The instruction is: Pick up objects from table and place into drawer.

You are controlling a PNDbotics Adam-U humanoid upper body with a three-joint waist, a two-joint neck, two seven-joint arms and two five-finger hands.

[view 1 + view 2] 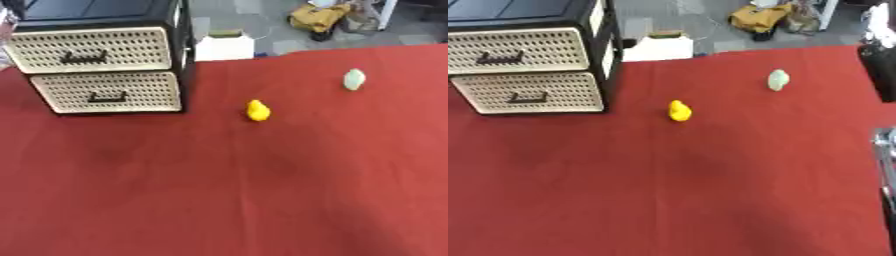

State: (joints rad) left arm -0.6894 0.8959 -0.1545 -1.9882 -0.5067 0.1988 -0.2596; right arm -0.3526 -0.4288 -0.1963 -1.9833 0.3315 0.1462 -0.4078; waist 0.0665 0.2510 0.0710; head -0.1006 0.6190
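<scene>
A small yellow object lies on the red table near its middle. Farther right and back lies a pale green rounded object. At the back left stands a black drawer unit with two cream perforated drawer fronts. Both the upper drawer and the lower drawer are closed. Parts of both hands show at the picture edges. A silver and dark piece, perhaps of my right arm, is at the right edge of the right eye view.
Beyond the table's far edge, a white box stands just right of the drawer unit. Yellow clutter lies on the floor behind.
</scene>
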